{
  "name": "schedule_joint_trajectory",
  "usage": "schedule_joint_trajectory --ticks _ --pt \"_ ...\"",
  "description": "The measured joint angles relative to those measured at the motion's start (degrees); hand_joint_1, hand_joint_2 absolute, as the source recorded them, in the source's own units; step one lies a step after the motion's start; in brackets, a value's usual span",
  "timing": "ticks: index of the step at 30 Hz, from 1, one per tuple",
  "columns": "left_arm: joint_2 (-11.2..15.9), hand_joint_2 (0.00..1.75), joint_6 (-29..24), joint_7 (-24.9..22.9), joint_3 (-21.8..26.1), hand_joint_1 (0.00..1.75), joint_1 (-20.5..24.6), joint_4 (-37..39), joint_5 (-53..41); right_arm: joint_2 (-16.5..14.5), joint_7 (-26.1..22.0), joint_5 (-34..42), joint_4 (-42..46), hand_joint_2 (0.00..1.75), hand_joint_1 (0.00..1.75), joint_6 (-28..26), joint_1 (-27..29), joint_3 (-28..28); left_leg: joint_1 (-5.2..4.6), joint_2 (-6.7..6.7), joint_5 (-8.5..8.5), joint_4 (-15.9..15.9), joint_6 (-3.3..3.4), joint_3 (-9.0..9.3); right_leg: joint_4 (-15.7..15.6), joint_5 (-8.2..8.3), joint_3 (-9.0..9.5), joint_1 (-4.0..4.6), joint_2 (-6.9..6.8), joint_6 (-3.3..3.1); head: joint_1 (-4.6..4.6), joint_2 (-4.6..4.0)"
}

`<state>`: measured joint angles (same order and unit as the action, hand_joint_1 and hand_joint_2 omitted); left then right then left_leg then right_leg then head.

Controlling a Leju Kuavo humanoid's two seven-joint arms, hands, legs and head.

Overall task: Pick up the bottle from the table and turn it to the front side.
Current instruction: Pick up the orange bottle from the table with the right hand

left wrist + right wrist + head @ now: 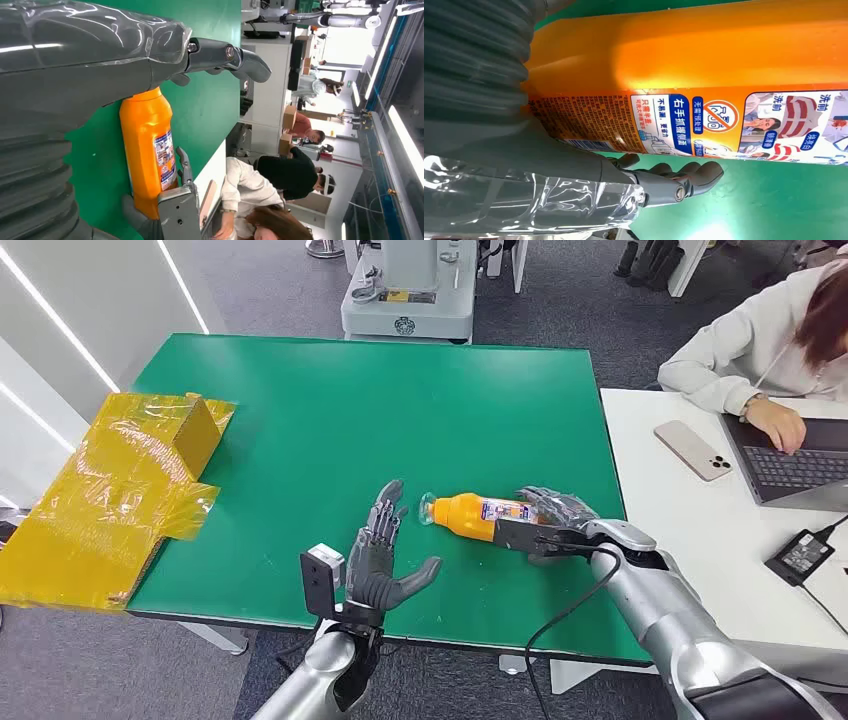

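here, low and right of centre, the orange bottle is being clasped at its base by the right hand, seemingly for lifting; the left hand is being held spread, empty, likely ready to assist.

The left hand looms large here, its grey ribbed cover and plastic-wrapped palm up close, thumb stretched out over the green desk, fingers apart and nothing in them. Just past it, the orange bottle lies flat on the desk, its printed label turned toward the lens. At the bottle's far end sits the right hand; a dark finger lies along the label, and it looks to be gripping, though the contact is partly hidden. Beyond the desk edge, a person in a white top sits, with others further back in the bright room.
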<state>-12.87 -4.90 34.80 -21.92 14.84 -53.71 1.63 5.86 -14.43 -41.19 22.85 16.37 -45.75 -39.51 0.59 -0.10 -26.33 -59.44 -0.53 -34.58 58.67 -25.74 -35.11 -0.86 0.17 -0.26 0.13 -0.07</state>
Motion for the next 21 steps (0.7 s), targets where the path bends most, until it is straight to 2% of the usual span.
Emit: schedule_joint_trajectory --ticks 3,7,21 --pt "0.0 1.75 0.02 0.0 0.0 0.0 0.01 0.04 0.01 0.0 0.0 -0.01 -0.08 1.75 0.02 0.0 -0.04 -0.05 0.0 0.0 0.0 0.0 0.0 0.0 0.0 0.0 0.0 0.0 0.0 0.0 0.0 0.0" --pt "0.0 1.75 0.02 0.0 0.0 0.0 0.04 0.1 0.0 0.01 0.0 0.13 -0.19 1.75 1.75 -0.01 -0.1 -0.16 0.0 0.0 0.0 0.0 0.0 0.01 0.0 0.0 0.01 0.0 0.0 0.0 0.0 0.0" --pt "0.18 1.75 -0.17 0.72 0.0 0.0 0.44 1.45 1.28 0.15 -2.09 4.66 -0.18 1.75 1.75 -2.68 1.32 -0.25 0.0 0.02 -0.01 0.0 0.0 0.08 -0.01 0.0 0.04 0.0 0.03 0.0 0.0 0.0"
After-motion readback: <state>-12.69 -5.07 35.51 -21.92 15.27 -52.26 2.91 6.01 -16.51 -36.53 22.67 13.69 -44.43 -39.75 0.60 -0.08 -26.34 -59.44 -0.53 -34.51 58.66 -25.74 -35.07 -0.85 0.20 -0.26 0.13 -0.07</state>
